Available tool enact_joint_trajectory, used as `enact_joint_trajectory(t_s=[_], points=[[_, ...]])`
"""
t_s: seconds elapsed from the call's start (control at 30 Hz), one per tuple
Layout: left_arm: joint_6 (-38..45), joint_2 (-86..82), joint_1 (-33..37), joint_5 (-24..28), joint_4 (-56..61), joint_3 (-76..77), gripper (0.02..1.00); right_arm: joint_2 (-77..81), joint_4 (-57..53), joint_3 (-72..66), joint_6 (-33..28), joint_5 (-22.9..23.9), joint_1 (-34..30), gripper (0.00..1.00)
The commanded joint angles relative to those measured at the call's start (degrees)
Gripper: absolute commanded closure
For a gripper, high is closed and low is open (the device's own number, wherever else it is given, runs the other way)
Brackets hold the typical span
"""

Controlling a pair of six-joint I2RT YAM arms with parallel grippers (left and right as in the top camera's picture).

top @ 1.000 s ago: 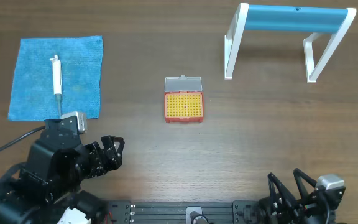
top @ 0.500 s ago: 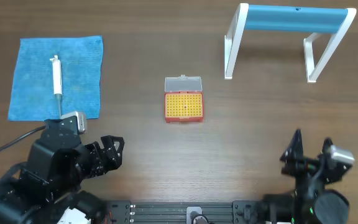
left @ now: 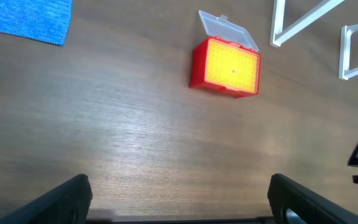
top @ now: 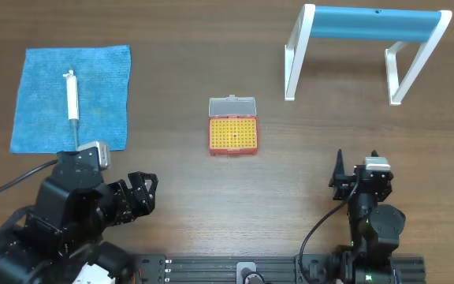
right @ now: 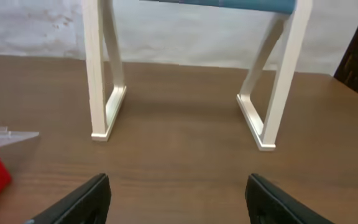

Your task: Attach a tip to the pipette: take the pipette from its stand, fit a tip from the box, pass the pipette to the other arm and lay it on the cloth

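Note:
The white pipette [top: 71,96] lies lengthwise on the blue cloth [top: 101,79] at the far left. An open red tip box [top: 232,134] with a yellow rack sits mid-table, and the left wrist view has this tip box [left: 232,67] ahead of it. The blue-and-white stand [top: 369,24] at the back right holds nothing. My left gripper [top: 142,192] hovers high at the near left, open and empty [left: 182,208]. My right gripper [top: 355,169] is at the near right, open and empty [right: 176,202], facing the stand [right: 104,93].
Bare wooden table lies between the tip box and both grippers. A corner of the cloth [left: 30,18] and the stand's white legs [left: 300,22] are in the left wrist view. The tip box's clear lid [right: 8,135] is at the right wrist view's edge.
The right arm has reached out from the bottom edge; its gripper has moved down, forward and a little left toward the stand. The left arm, pipette and tip box have not moved.

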Motion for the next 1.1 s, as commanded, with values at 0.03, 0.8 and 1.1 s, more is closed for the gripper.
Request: enact_joint_trajectory(t_s=[0.03,0.8,1.1], points=[[-0.3,0.2,-0.2,-0.9,0.1,-0.1,0.097,-0.7,0.3,-0.4,-1.4,-5.0,1.3,0.299],[-0.3,0.2,-0.2,-0.9,0.1,-0.1,0.097,-0.7,0.0,-0.3,-1.4,-1.1,3.2,0.299],[-0.3,0.2,-0.2,-0.9,0.1,-0.1,0.097,-0.7,0.0,-0.3,-1.4,-1.1,3.2,0.299]])
